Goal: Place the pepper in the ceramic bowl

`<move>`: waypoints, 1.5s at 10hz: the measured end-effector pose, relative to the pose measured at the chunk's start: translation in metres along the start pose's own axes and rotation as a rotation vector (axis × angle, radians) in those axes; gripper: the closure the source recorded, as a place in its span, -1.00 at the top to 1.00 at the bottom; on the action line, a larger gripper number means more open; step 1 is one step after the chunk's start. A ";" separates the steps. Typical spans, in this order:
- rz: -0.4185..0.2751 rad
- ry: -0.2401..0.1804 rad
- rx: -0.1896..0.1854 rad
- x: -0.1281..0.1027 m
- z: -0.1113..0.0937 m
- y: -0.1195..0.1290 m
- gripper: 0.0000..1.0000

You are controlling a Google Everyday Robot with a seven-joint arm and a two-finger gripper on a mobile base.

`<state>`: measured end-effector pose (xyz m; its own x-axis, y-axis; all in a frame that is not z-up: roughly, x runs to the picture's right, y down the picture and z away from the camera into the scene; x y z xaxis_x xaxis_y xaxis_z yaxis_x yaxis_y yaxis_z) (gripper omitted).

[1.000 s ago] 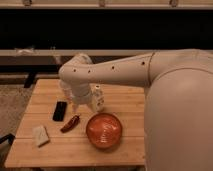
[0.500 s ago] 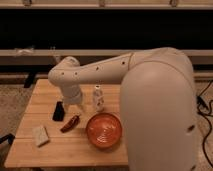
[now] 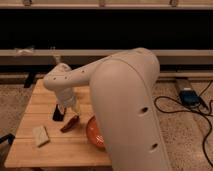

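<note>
The pepper [image 3: 70,123] is a small dark red chili lying on the wooden table [image 3: 30,150], just left of the bowl. The ceramic bowl [image 3: 93,133] is orange-red; only its left edge shows, the rest is hidden behind my big white arm. My gripper [image 3: 68,107] hangs from the wrist just above the pepper's upper end, close to it.
A flat black phone [image 3: 58,113] lies left of the gripper. A pale beige block [image 3: 41,135] lies near the table's front left. My arm [image 3: 125,110] covers the table's right half. Cables and a box [image 3: 189,96] lie on the floor at right.
My arm has swung in front of the camera and now hides most of the bowl and the small white bottle. The gripper has moved a little left and down toward the pepper.
</note>
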<state>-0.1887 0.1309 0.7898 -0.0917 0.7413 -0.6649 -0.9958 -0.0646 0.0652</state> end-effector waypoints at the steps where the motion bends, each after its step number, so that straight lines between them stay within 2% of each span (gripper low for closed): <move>1: 0.016 0.009 -0.003 -0.002 0.010 0.000 0.30; 6: 0.102 0.044 -0.067 -0.007 0.060 -0.012 0.30; 9: 0.092 0.058 -0.098 -0.005 0.074 -0.007 0.29; 10: 0.084 0.062 -0.100 -0.004 0.076 -0.005 0.21; 15: 0.016 0.064 -0.111 0.002 0.070 0.005 -0.83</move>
<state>-0.1931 0.1793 0.8411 -0.1044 0.6954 -0.7109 -0.9883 -0.1523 -0.0038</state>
